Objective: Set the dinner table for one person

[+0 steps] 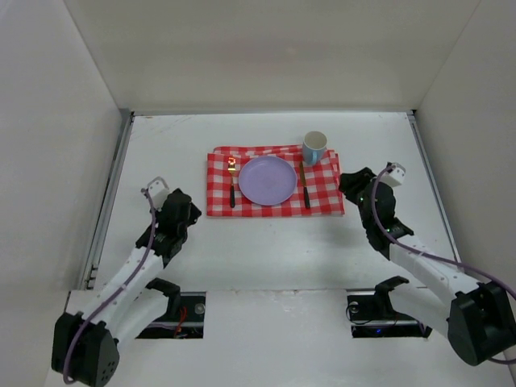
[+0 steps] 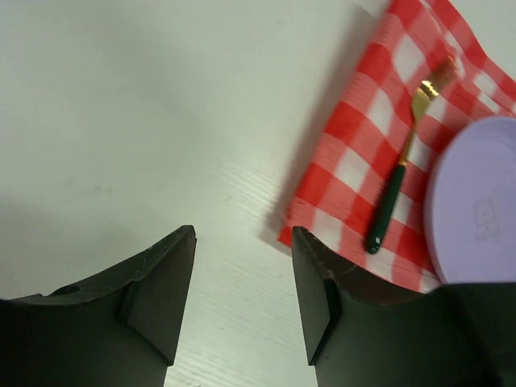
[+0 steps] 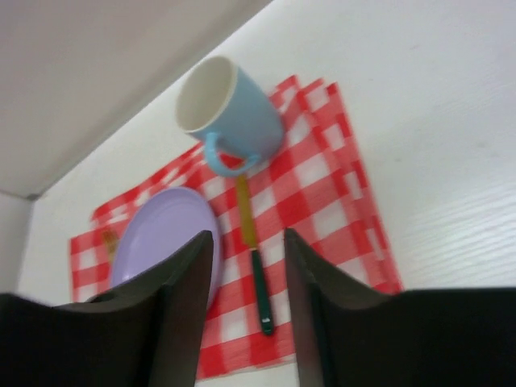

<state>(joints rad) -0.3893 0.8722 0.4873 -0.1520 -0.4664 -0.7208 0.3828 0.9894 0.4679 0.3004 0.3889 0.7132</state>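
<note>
A red-and-white checked cloth [image 1: 322,193] lies on the white dinner table [image 1: 266,242]. On it a lilac plate [image 1: 268,180] sits in the middle, a gold fork with a dark green handle [image 1: 232,182] left of it, a gold knife with a green handle [image 1: 305,185] right of it, and a light blue mug [image 1: 314,147] at the far right corner. My left gripper [image 1: 187,211] is open and empty over bare table, left of the cloth. My right gripper [image 1: 352,187] is open and empty just right of the cloth. The left wrist view shows the fork [image 2: 401,171]; the right wrist view shows the mug [image 3: 228,113] and knife [image 3: 252,258].
White walls enclose the table on the left, back and right. A metal rail [image 1: 109,197] runs along the left edge and another [image 1: 427,173] along the right. Bare white surface lies around the cloth.
</note>
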